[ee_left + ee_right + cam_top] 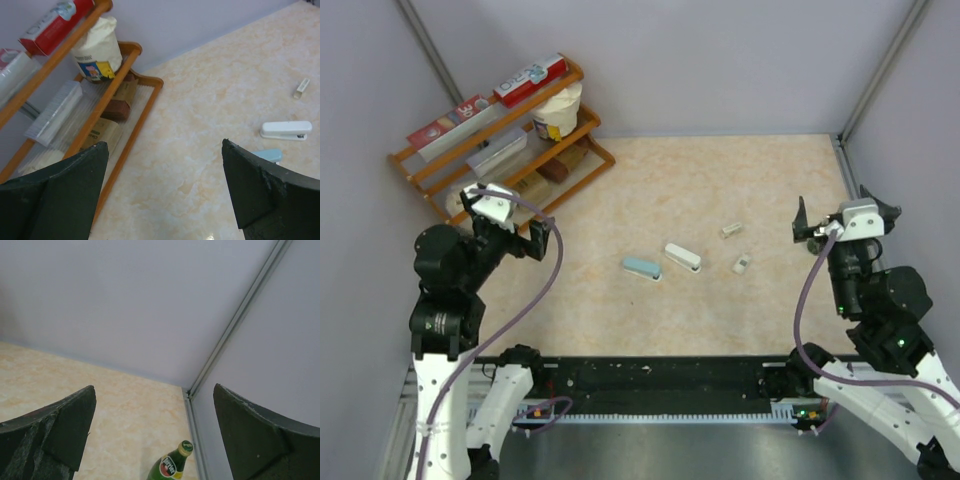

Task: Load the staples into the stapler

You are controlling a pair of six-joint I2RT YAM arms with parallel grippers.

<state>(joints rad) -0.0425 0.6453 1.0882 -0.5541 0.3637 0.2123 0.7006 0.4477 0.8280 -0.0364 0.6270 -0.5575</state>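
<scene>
Hazard: the tiny whitish-grey staples packet (741, 264) lies flat, near the white plastic stapler (682, 257) on its right side. A coarse pinch may skid it away. A similar whitish piece (731, 229) beyond the stapler invites confusion. The left gripper (164, 145) and right gripper (154, 390) stand released and empty, well apart from the stapler, flanking it.
</scene>
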